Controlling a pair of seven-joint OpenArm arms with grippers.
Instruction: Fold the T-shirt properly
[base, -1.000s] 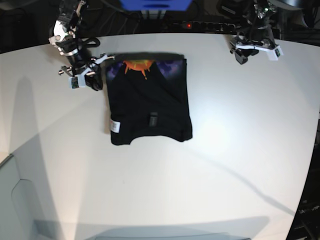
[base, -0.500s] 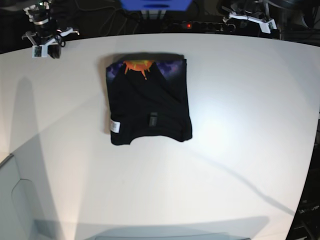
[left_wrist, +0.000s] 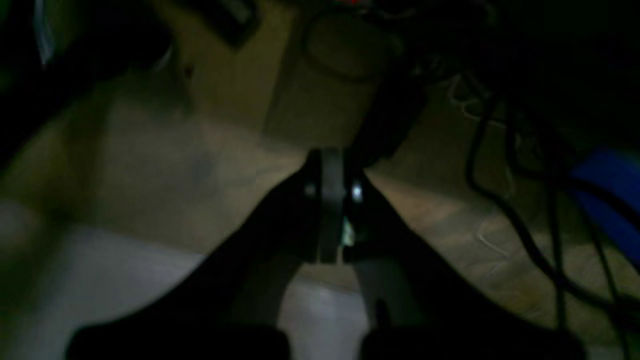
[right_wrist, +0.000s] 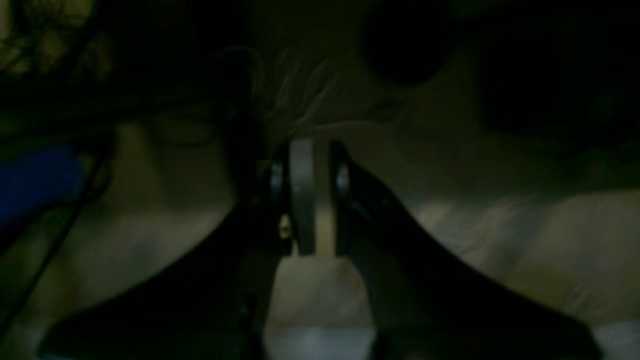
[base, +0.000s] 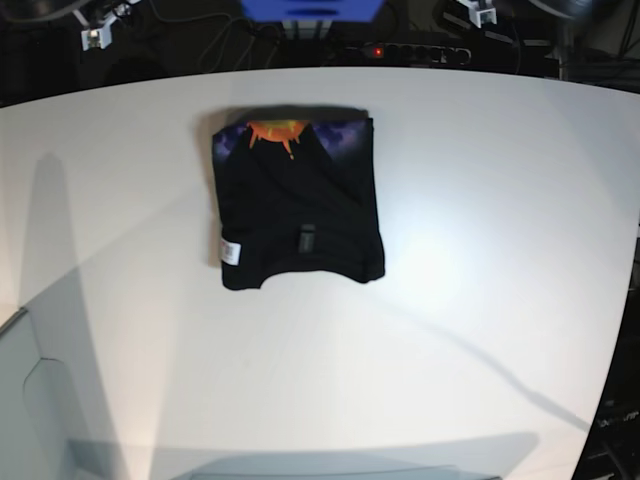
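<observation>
Your T-shirt (base: 297, 205) lies folded in a neat block on the bench (base: 480, 250), a bit toward 11 o'clock from the middle. Orange pic at its 12 o'clock edge, white tag at 7. Looks done. Left fingers (left_wrist: 332, 205) pressed together, empty. Right fingers (right_wrist: 310, 197) narrow, w/ a small gap, empty.

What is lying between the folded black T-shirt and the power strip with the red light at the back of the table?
Nothing: in the base view only bare white table separates the folded black fabric T-shirt from the dark power strip.
</observation>
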